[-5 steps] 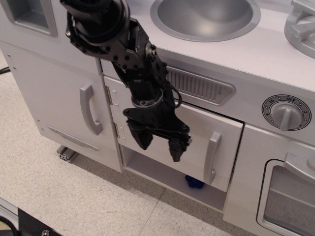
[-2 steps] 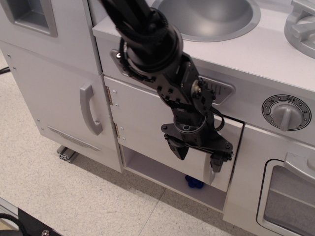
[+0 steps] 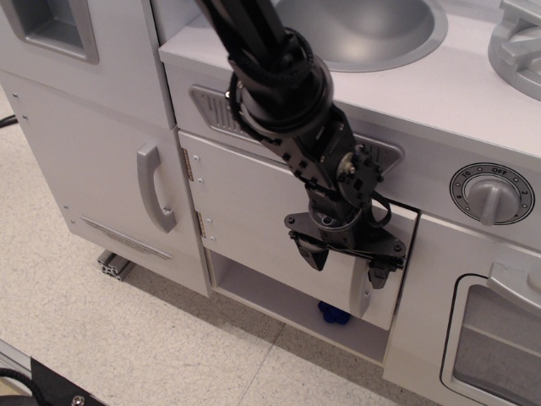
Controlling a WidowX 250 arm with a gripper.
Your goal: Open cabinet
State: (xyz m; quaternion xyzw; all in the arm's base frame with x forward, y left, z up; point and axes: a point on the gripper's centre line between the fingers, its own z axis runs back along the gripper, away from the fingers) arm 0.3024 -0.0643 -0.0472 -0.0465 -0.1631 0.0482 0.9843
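The cabinet (image 3: 254,203) sits below the sink (image 3: 355,30), its door still closed, a blue object (image 3: 336,315) beneath. My hand (image 3: 347,260) is spread, fingers straddling the grey bar handle (image 3: 362,288) near its top.

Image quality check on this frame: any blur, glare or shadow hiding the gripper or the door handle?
observation.image: sharp overall, no motion blur on the gripper. Soft even light, mild sheen on the sink bowl, no blown-out glare. The black arm hides the top of the cabinet handle; dark fingers show little detail. Under the door, the shelf is shadowed; a blue object is indistinct.
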